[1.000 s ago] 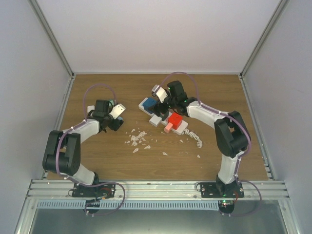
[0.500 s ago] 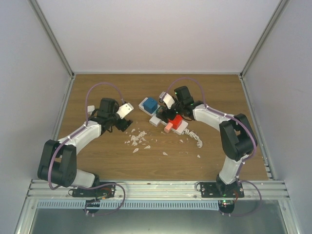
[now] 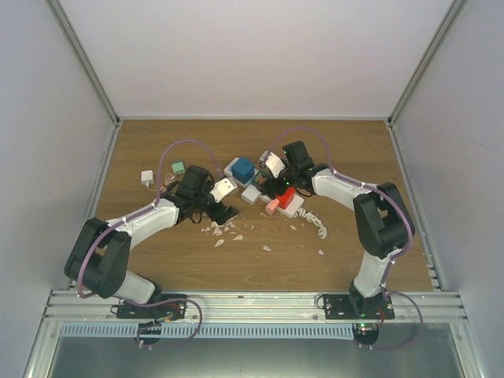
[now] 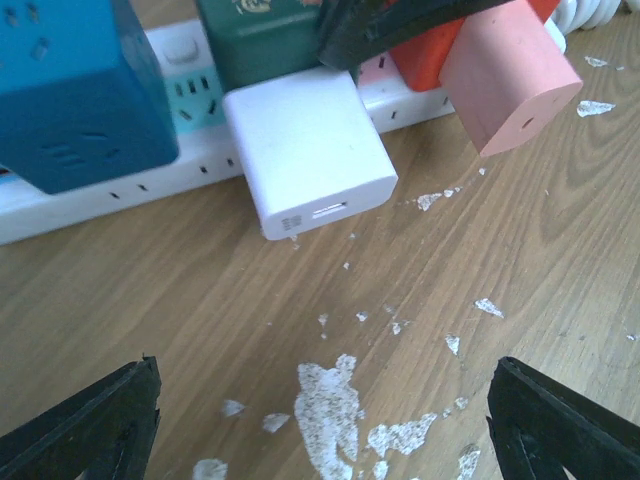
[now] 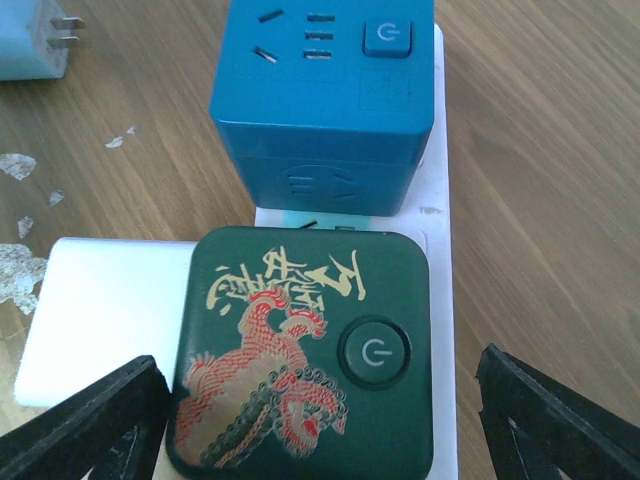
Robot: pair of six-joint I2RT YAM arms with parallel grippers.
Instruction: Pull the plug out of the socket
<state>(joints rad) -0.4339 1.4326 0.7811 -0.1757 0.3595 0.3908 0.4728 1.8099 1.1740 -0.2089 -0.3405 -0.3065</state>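
— Right claw [image 5: 320, 405]: what is it doing?
— It is spread wide above the power strip [image 5: 445, 200], with one finger on each side of the dark green cube [image 5: 305, 340] that has the dragon print. A gap shows beside the cube, so nothing is gripped.
— And the left claw [image 4: 325, 415]?
— It is released too and holds nothing. It sits low over the wooden table [image 4: 180, 290] and some white flakes [image 4: 330, 400], facing the strip's long side.
— Where is the strip?
— It lies aslant mid-table between the two arms, and its coiled cord [image 3: 316, 221] trails out on the right arm's side.
— What sits in it?
— A blue cube [image 5: 320, 100] is at the far end, with the dark green cube just beside it. Farther along is a red block [image 3: 285, 195] with a pink block [image 4: 510, 85] next to it. A white charger [image 4: 310, 150] rests against the strip's near side, but I cannot tell whether it is plugged in or only lying there.
— Is anything loose?
— A small green plug [image 3: 179, 167] and a white plug [image 3: 147, 178] lie on the left arm's side, well apart from the strip.
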